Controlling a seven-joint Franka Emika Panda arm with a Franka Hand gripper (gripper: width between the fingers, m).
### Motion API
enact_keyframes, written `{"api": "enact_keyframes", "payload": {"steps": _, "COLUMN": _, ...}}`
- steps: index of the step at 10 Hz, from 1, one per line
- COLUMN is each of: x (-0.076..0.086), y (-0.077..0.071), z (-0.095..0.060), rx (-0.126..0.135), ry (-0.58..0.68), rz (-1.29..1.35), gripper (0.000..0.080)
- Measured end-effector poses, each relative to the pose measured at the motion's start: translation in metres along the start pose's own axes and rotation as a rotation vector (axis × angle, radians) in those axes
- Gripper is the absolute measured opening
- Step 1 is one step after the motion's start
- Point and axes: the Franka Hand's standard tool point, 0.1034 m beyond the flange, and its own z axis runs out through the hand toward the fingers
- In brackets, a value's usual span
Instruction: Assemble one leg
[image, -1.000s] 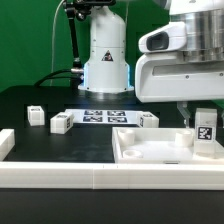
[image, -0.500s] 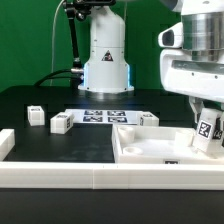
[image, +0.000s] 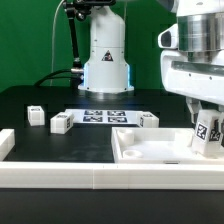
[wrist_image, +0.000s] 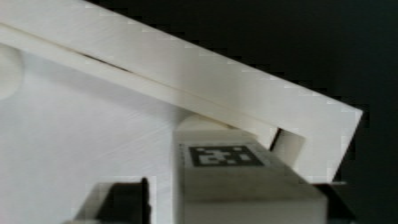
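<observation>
My gripper (image: 205, 128) is starting to open around a leg (image: 207, 132), a small white block with a black-and-white tag, tilted, at the exterior view's right. It is letting go of the leg at the right end of the large flat white panel with a raised rim (image: 150, 148). In the wrist view the leg (wrist_image: 235, 178) runs between my dark fingers (wrist_image: 121, 203), its far end next to the panel's raised rim (wrist_image: 214, 85). Three more legs stand on the table: one at the far left (image: 35, 115), one beside the marker board (image: 61, 123), one behind the panel (image: 149, 120).
The marker board (image: 102, 116) lies flat in front of the arm's white base (image: 105, 60). A low white wall (image: 60, 172) runs along the table's front edge, with a short piece at the left (image: 5, 143).
The gripper has turned and the leg has gone from upright to tilted, then sunk slightly. Other parts have not moved.
</observation>
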Motion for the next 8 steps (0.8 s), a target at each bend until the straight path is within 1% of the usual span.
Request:
{"api": "enact_keyframes", "payload": {"steps": 1, "x": 0.0003, "y": 0.0001, "z": -0.0001, "rx": -0.005, "ry": -0.001, "rz": -0.049, "gripper": 0.0501}}
{"api": "enact_keyframes", "payload": {"steps": 2, "x": -0.0004, "y": 0.0, "z": -0.0002, "rx": -0.022, "ry": -0.002, "rz": -0.181, "gripper": 0.0617}}
{"api": "enact_keyframes", "payload": {"steps": 3, "x": 0.0004, "y": 0.0007, "z": -0.0001, "rx": -0.031, "ry": -0.009, "rz": -0.267, "gripper": 0.064}}
{"api": "enact_keyframes", "payload": {"steps": 5, "x": 0.0024, "y": 0.0022, "z": 0.0001, "rx": -0.038, "ry": -0.009, "rz": -0.485, "gripper": 0.0648}}
{"api": "enact_keyframes", "payload": {"steps": 6, "x": 0.001, "y": 0.004, "z": 0.001, "rx": -0.046, "ry": -0.016, "rz": -0.547, "gripper": 0.0648}}
{"api": "enact_keyframes", "payload": {"steps": 7, "x": 0.0001, "y": 0.0048, "z": 0.0014, "rx": -0.066, "ry": -0.006, "rz": -0.662, "gripper": 0.0649}}
{"api": "enact_keyframes", "payload": {"steps": 8, "x": -0.0004, "y": 0.0053, "z": 0.0015, "rx": -0.079, "ry": -0.001, "rz": -0.74, "gripper": 0.0649}}
